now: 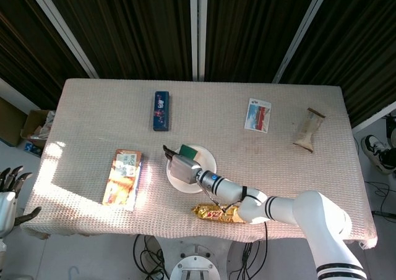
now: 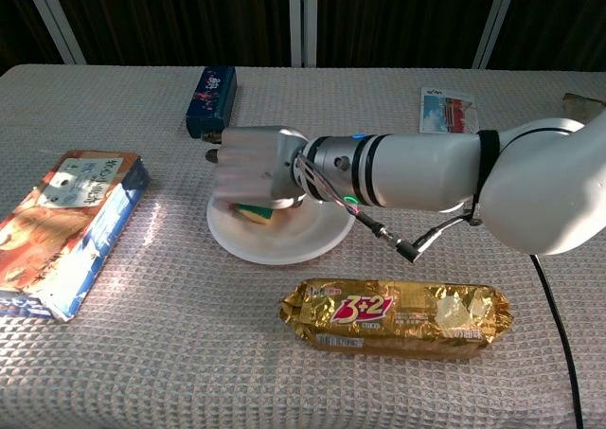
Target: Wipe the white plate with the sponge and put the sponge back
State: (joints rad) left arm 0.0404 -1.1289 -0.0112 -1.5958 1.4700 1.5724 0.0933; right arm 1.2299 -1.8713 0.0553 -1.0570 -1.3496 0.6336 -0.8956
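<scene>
My right robot hand (image 2: 254,167) presses the yellow-and-green sponge (image 2: 254,210) onto the round white plate (image 2: 284,241).

I have the fingers curled down over the sponge, gripping it against the plate's left half; from the head view the sponge's green top (image 1: 189,151) shows just behind the hand (image 1: 182,166). The plate (image 1: 204,158) sits near the front middle of the beige woven tabletop (image 1: 247,101). Just in front of it lies a gold foil biscuit packet (image 2: 396,315), apart from the rim. An orange-and-blue snack box (image 2: 62,228) lies well to the left, a dark blue box (image 2: 210,99) behind the plate. My left robot hand (image 1: 9,190) hangs off the tabletop's left edge, fingers spread, holding nothing.
</scene>
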